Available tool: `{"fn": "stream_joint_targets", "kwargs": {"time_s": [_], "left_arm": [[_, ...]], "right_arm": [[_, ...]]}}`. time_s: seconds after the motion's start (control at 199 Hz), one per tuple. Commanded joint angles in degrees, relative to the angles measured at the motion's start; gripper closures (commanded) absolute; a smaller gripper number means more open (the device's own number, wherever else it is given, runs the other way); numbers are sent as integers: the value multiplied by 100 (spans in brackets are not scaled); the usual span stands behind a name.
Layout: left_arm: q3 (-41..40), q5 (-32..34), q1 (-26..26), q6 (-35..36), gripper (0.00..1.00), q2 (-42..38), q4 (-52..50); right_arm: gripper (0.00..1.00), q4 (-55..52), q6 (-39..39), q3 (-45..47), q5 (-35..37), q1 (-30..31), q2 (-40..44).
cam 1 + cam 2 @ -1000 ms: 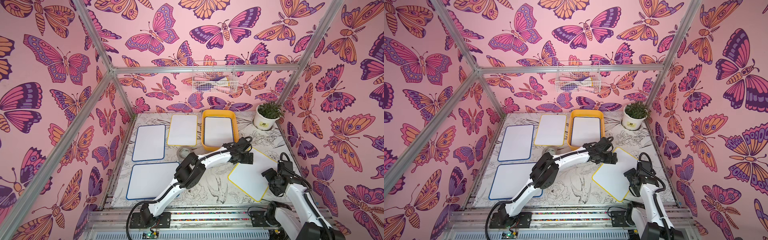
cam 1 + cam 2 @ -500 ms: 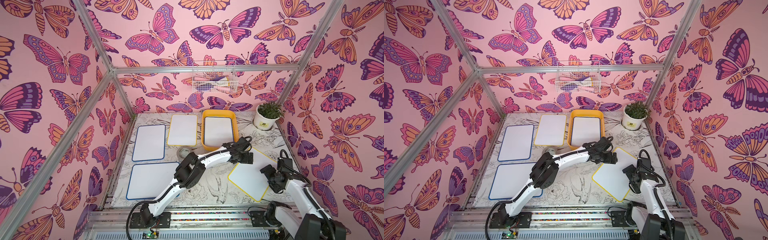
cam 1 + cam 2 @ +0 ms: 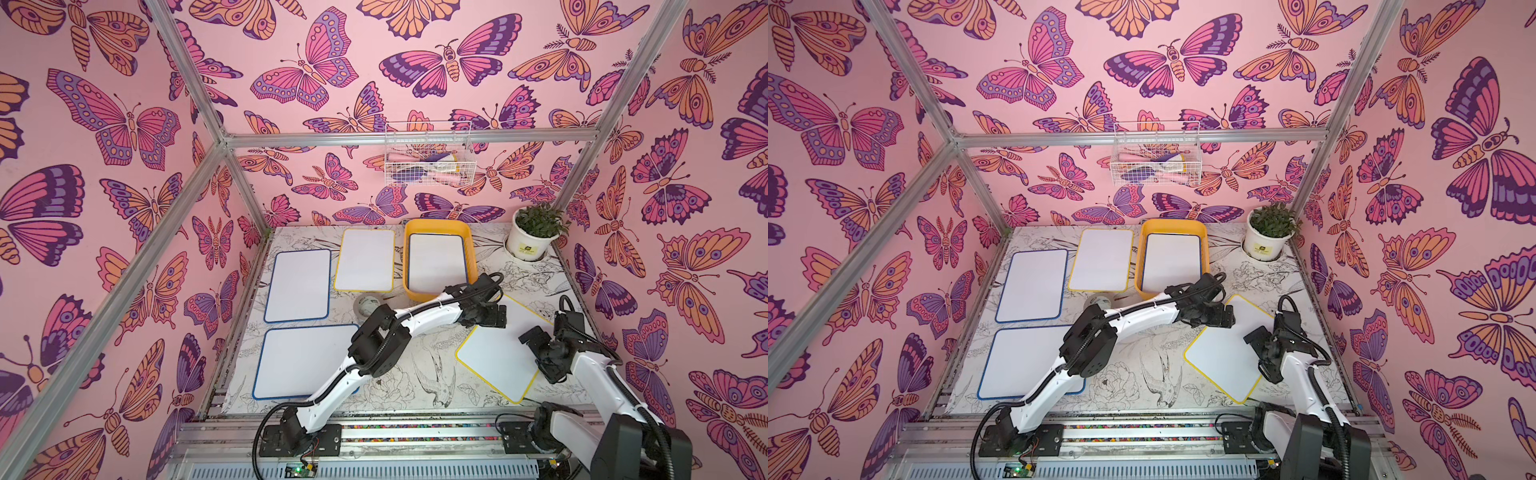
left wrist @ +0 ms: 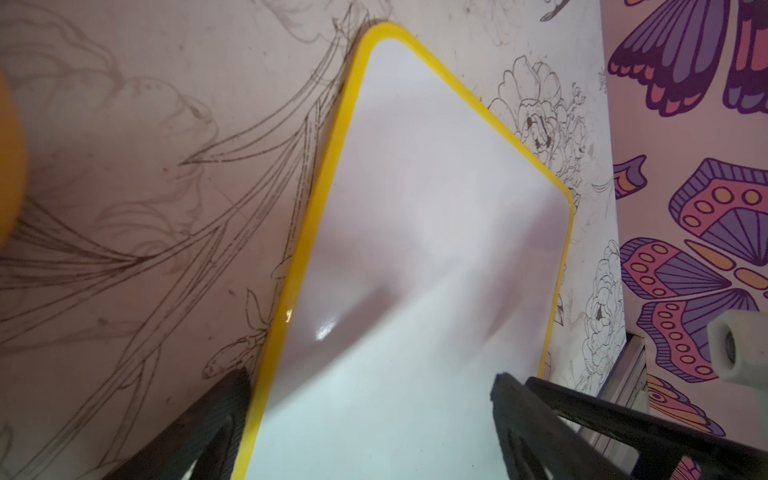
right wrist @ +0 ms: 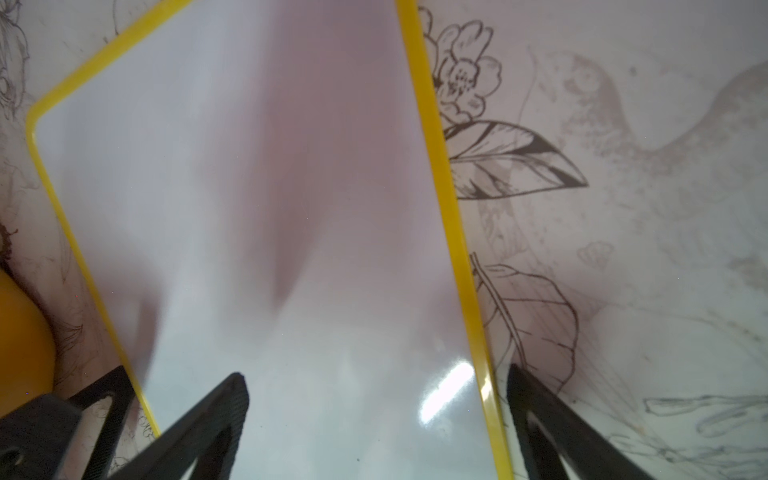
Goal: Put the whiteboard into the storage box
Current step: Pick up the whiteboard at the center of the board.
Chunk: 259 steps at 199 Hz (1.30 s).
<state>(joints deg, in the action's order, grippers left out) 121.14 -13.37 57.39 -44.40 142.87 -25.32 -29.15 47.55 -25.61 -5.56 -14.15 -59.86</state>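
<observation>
**Approach to a flat board.** A white rectangular whiteboard with a yellow plastic frame (image 3: 496,353) lies flat on the flower-and-bird printed table (image 3: 415,374). It sits just beside the near corner of the shallow yellow-orange plastic storage box (image 3: 439,225), skewed to it and not touching. The box already holds one dark-framed whiteboard (image 3: 436,266).

The left hand (image 3: 487,318) hangs over the board's end nearest the box, and the right hand (image 3: 532,337) over the edge turned away from the box. Both hands are spread wide and grip nothing. In each wrist view we see one finger (image 4: 232,395) outside the yellow frame and its partner above the white face.

We read this straddling as deliberate. A thin board lying flat offers no purchase from above, so each hand brackets an edge to pinch or tip it. We judge that holds on opposite edges would keep it level on the way into the box.
</observation>
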Motion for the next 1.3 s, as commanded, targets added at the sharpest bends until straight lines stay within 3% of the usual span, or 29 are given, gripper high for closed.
{"fn": "stream_joint_targets", "kwargs": {"time_s": [0.0,0.421,0.867,1.293], "left_arm": [[-91,-148,1,-77,7,290,-443],[-108,-310,-18,-165,7,400,-344],[-100,-338,-32,-139,7,436,-276],[-179,-476,-34,-174,6,505,-136]], "right_arm": [[1,-355,1,416,-357,35,-346],[0,-285,-140,303,-453,35,-657],[2,-532,5,223,-469,35,-454],[1,3,157,351,-1505,35,-442]]}}
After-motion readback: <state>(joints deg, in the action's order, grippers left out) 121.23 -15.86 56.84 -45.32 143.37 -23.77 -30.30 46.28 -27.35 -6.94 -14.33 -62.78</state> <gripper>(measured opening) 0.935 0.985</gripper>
